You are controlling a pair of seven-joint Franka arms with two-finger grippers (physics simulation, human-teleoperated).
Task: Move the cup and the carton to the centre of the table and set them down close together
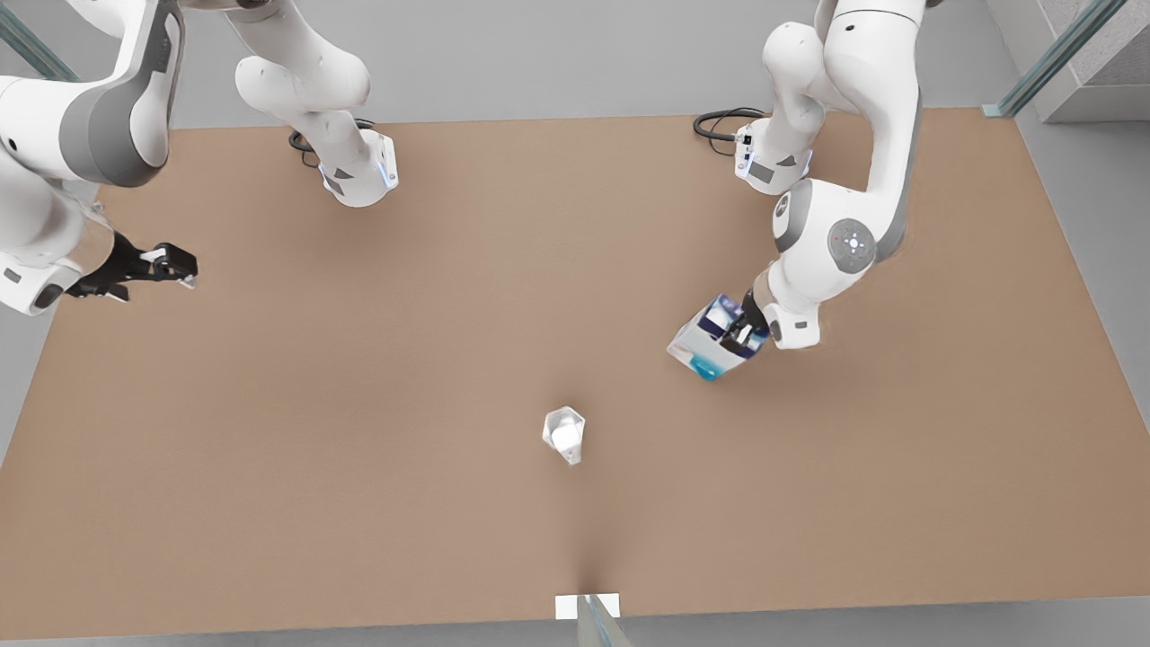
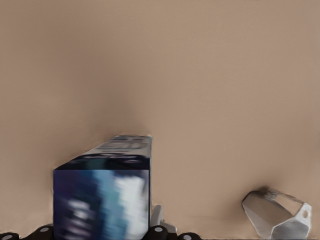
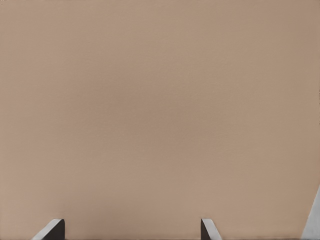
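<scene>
One of two moves is judged unfinished: the carton (image 1: 712,345), clamped in the left gripper (image 1: 744,334), is held tilted right of the cup (image 1: 565,434), which is placed near the table (image 1: 359,449) centre. The right gripper (image 1: 171,267) waits far left, fingers apart.

Bright, even, diffuse light, soft faint shadows on the table (image 1: 359,449) — no glare, carton (image 2: 102,200) print blurred close-up.

A grey floor (image 1: 557,63) surrounds the scene, plain and evenly lit. At the upper right of the front view stands a pale grey block (image 1: 1092,63) crossed by a glassy green-edged rail (image 1: 1056,58); another rail (image 1: 31,49) cuts the upper left corner.
</scene>
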